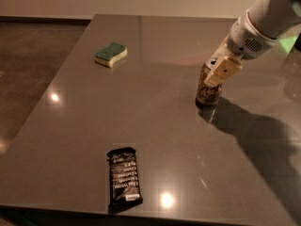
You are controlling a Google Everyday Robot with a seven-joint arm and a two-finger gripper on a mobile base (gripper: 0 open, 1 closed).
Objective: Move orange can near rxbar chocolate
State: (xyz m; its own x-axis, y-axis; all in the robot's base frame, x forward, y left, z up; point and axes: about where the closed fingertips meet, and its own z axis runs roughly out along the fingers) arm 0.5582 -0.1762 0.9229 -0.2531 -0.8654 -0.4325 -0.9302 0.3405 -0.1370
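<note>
dim, glare spots on table (pixel 141 65); pincer (pixel 212 77) at can (pixel 207 96) casts shadow.

The worktop (pixel 155 126) is a smooth, polished grey slab, glossy enough to mirror lamp spots. At lower centre the rxbar chocolate (pixel 124 175) has a shiny black film wrapper. The orange can (pixel 208 94), right of centre, looks like satin metal. At its upper part sits the pincer (pixel 220 69), of matt cream plastic. At upper left the sponge (pixel 111 54) looks soft, porous and dull.
</note>
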